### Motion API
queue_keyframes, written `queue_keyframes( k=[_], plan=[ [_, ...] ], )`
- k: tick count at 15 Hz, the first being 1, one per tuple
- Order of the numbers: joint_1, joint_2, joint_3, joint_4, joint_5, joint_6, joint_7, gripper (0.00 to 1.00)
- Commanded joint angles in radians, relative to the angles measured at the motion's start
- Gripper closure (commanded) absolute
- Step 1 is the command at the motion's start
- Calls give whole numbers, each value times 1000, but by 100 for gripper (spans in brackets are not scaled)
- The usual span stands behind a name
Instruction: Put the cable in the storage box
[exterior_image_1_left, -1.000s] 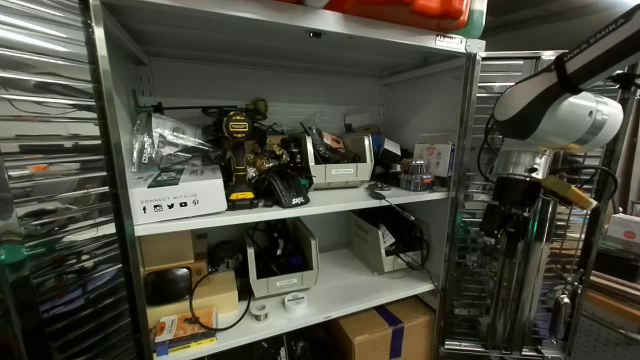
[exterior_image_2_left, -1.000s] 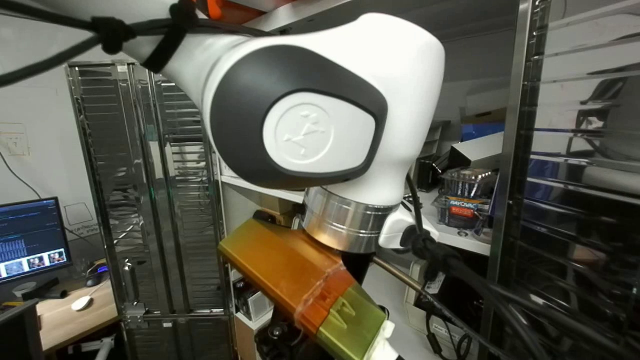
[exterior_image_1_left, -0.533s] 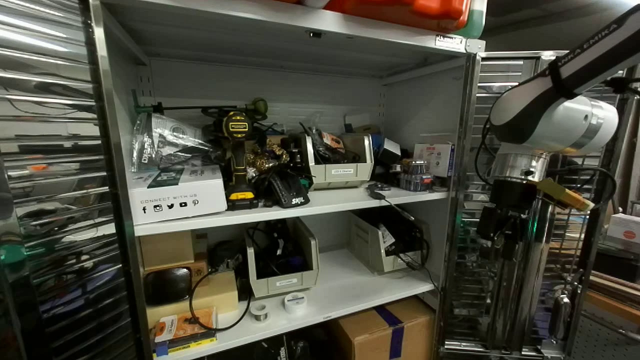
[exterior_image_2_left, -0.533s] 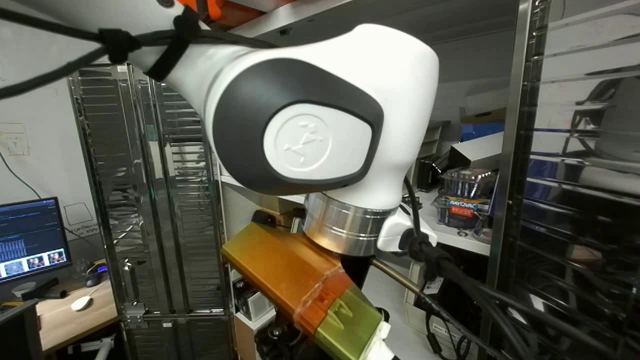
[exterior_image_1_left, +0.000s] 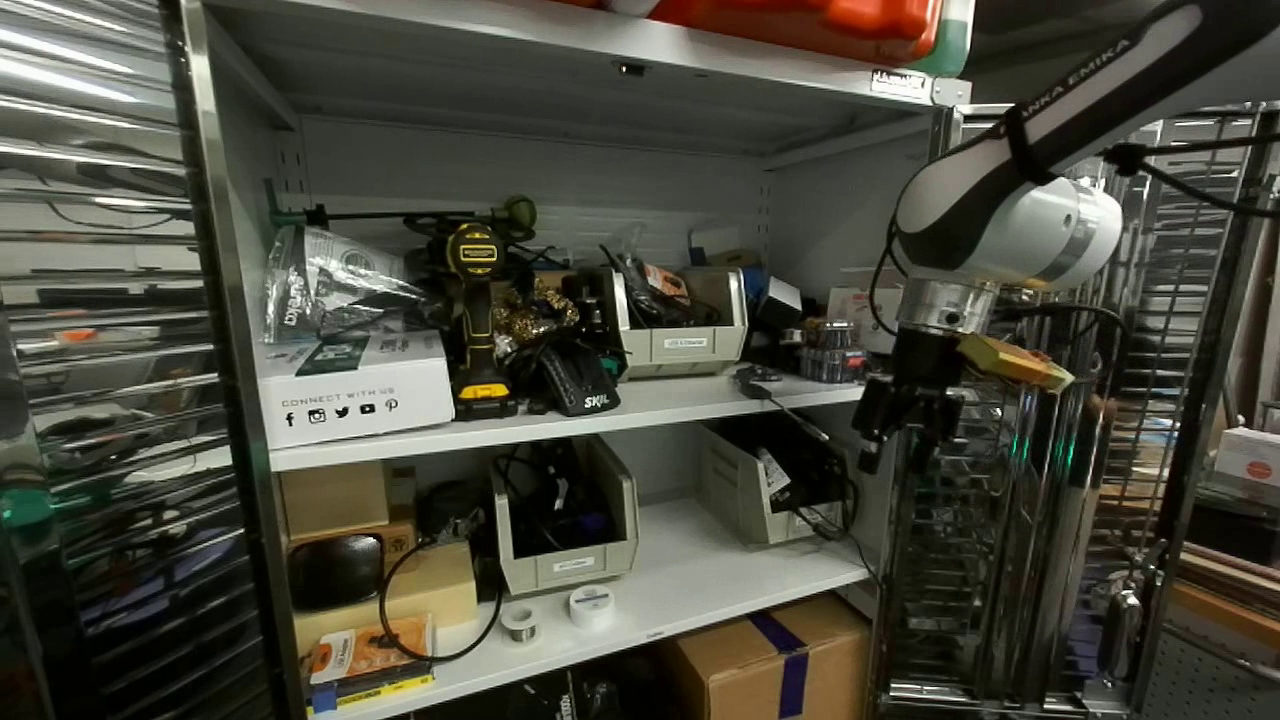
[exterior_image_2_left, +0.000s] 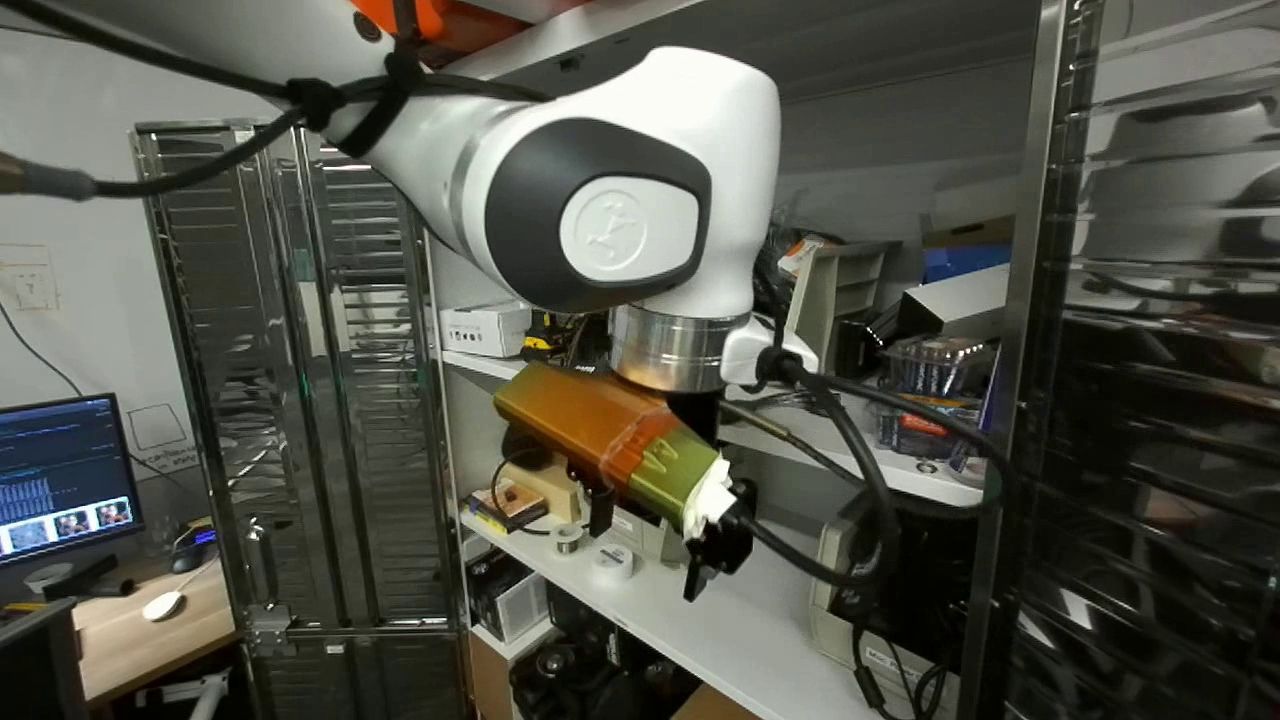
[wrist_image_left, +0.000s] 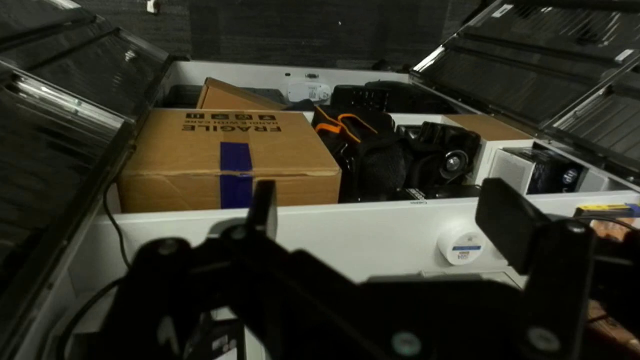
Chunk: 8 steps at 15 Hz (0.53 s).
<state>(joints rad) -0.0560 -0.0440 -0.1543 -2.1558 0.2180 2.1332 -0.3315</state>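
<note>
Three light-grey bins stand in the cabinet: one on the upper shelf (exterior_image_1_left: 640, 352), one lower middle (exterior_image_1_left: 628, 520), one lower right (exterior_image_1_left: 728, 490). All hold dark items; I cannot tell which is the storage box. A black cable loop (exterior_image_1_left: 450, 657) curves over the lower shelf's left end. Another black cable (exterior_image_1_left: 854, 500) spills from the lower right bin over the shelf edge; it also shows in the wrist view (wrist_image_left: 120, 240). A third cable (exterior_image_1_left: 795, 414) hangs over the upper shelf's edge. My gripper (exterior_image_1_left: 903, 450) is open and empty, pointing down in front of the cabinet's right side (exterior_image_2_left: 648, 553) (wrist_image_left: 385, 215).
A brown carton (exterior_image_1_left: 720, 690) with blue tape stands below. White and metal spools (exterior_image_1_left: 592, 607) (exterior_image_1_left: 520, 626) sit on the lower shelf. A white printed box (exterior_image_1_left: 355, 400), drill (exterior_image_1_left: 475, 310) and battery packs (exterior_image_1_left: 830, 358) line the upper shelf. An open door (exterior_image_1_left: 1010, 560) stands at right.
The arm has moved toward the cabinet, leftward in an exterior view, with the gripper slightly higher. The open fingers now show clearly. The bins and cables have not moved.
</note>
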Motion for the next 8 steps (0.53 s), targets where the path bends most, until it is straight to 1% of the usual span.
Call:
queue_keyframes(
  k=[1,5,8],
  plan=[
    [-3,62,38,133,-9,21,70,0],
    [-6,132,57,268,-31,47,137,0],
    [-5,203,65,380,-62,38,179,0]
  ],
)
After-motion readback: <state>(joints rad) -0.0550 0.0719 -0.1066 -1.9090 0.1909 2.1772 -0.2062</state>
